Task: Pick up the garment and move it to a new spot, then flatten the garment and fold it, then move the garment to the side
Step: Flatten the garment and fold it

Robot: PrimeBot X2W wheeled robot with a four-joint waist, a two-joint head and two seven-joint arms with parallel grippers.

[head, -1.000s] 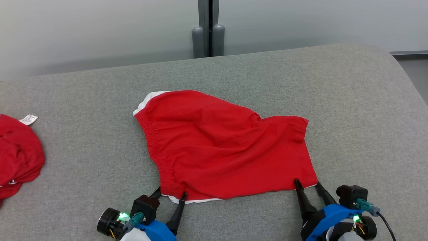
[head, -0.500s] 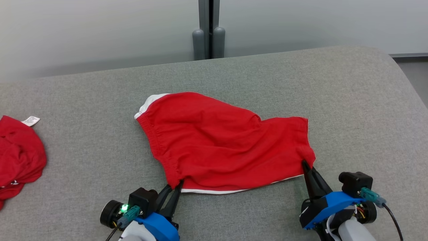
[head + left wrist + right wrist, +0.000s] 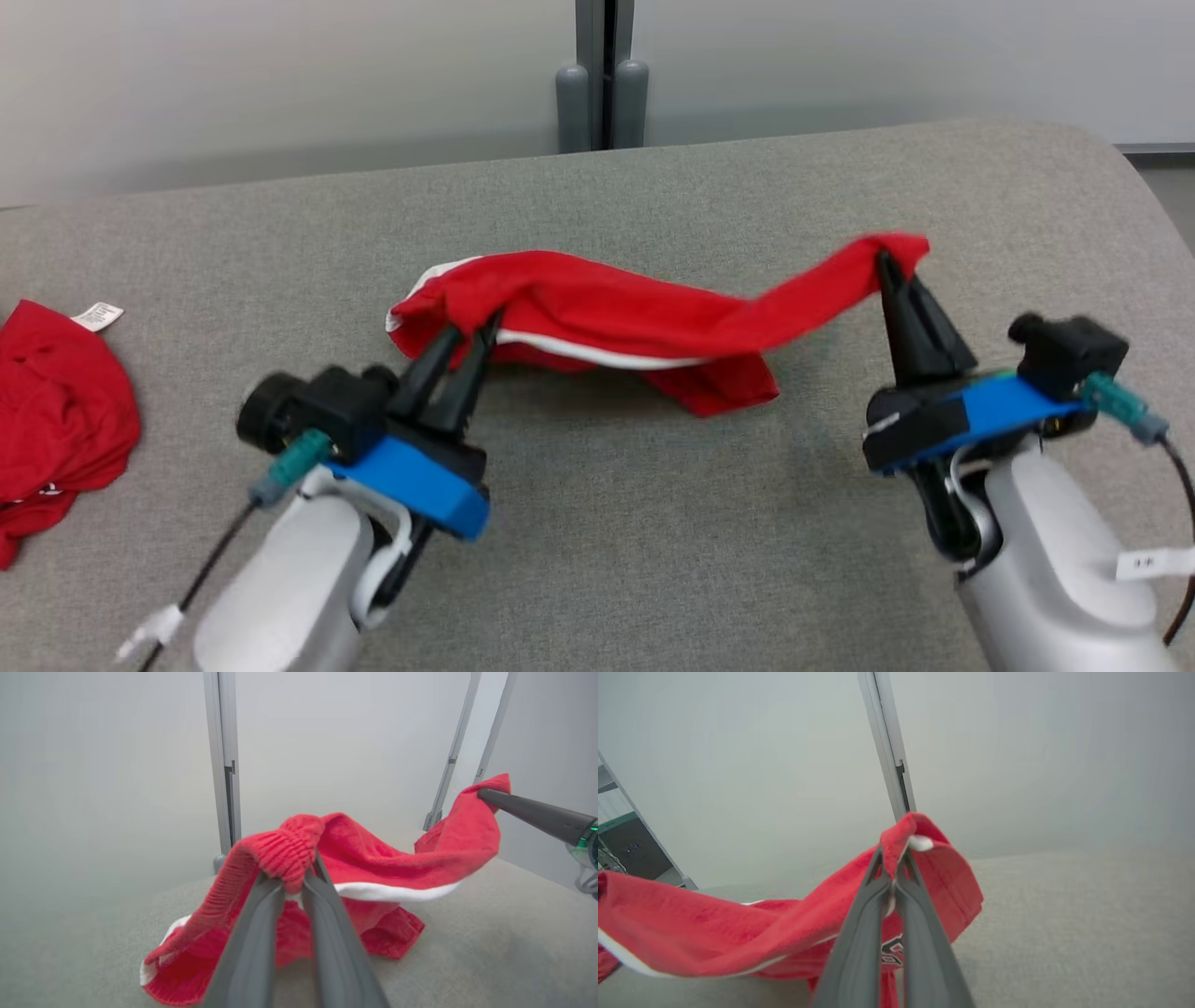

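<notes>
Red garment sags between the left gripper and right gripper, each clamped on a corner, lower folds touching the grey surface.

1. The left gripper sits toward 8 o'clock in the head view. Its two dark fingers aim at about 1 o'clock and are drawn nearly together on a bunched edge of the garment.
2. In the left wrist view, the left gripper nips ribbed cloth between its tips, with a thin gap lower between the fingers.
3. The right gripper lies toward 3 o'clock, its fingers pressed together and pointing near 11 o'clock, clamped on a garment corner.
4. The right wrist view shows the right gripper with its tips meeting on the cloth.
5. The left forearm enters from 7 o'clock and the right forearm from 5 o'clock, both pale.
</notes>
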